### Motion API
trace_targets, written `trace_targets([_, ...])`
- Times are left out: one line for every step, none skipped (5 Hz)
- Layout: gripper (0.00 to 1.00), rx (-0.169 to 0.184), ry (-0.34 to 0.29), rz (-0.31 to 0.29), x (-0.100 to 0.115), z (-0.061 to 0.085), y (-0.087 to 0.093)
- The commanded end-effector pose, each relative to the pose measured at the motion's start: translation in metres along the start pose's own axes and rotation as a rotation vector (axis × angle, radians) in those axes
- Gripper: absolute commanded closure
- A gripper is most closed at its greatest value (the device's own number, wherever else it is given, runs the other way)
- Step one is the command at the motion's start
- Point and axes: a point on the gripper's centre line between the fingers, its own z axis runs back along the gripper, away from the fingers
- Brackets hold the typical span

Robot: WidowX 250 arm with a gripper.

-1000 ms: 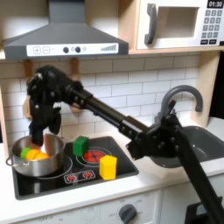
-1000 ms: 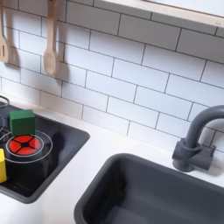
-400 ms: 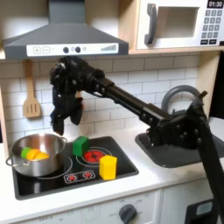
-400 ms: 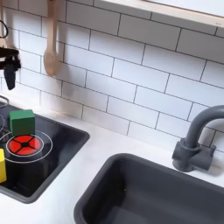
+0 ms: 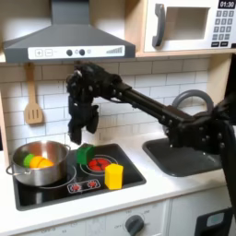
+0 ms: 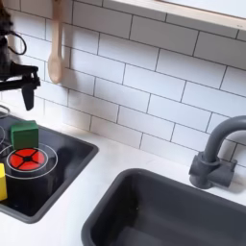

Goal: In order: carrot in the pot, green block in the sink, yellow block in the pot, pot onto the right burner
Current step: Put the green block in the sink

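The shiny pot point(image 5: 39, 164) stands on the left burner in the first exterior view, and the orange carrot point(image 5: 38, 163) lies inside it. The green block point(image 5: 85, 153) point(image 6: 24, 134) sits on the stovetop to the right of the pot. Nearer the front right of the stove stands the yellow block point(image 5: 113, 175) point(image 6: 2, 181). My gripper point(image 5: 81, 138) point(image 6: 21, 104) hangs open and empty just above the green block, with nothing between its fingers. The dark grey sink point(image 5: 189, 159) point(image 6: 173, 216) with its arched faucet point(image 5: 189, 100) point(image 6: 216, 149) lies to the right of the stove in both exterior views.
A red burner ring point(image 6: 26, 159) point(image 5: 98, 164) lies in front of the green block. Wooden utensils point(image 6: 56, 43) point(image 5: 33, 106) hang on the tiled wall. A range hood point(image 5: 69, 37) and a microwave point(image 5: 189, 26) are overhead. White counter point(image 6: 96, 183) separates stove and sink.
My gripper swung from over the pot to the first exterior view's right, now above the green block. The carrot stays in the pot. The blocks have not moved.
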Motion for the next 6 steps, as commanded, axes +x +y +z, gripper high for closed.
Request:
trace_targets([0.0,0.038,0.025,0.041,-0.002,-0.01,-0.008])
trace_targets([0.0,0.07,0.03,0.071,0.003,-0.007,-0.003])
trace_targets([0.0,0.071,0.061,0.063,0.004,-0.019,-0.007])
trace_targets([0.0,0.072,0.076,0.052,0.002,-0.028,-0.008])
trace_targets([0.0,0.078,0.084,0.048,0.0,-0.033,-0.008])
trace_targets([0.0,0.087,0.096,0.048,-0.004,-0.041,-0.005])
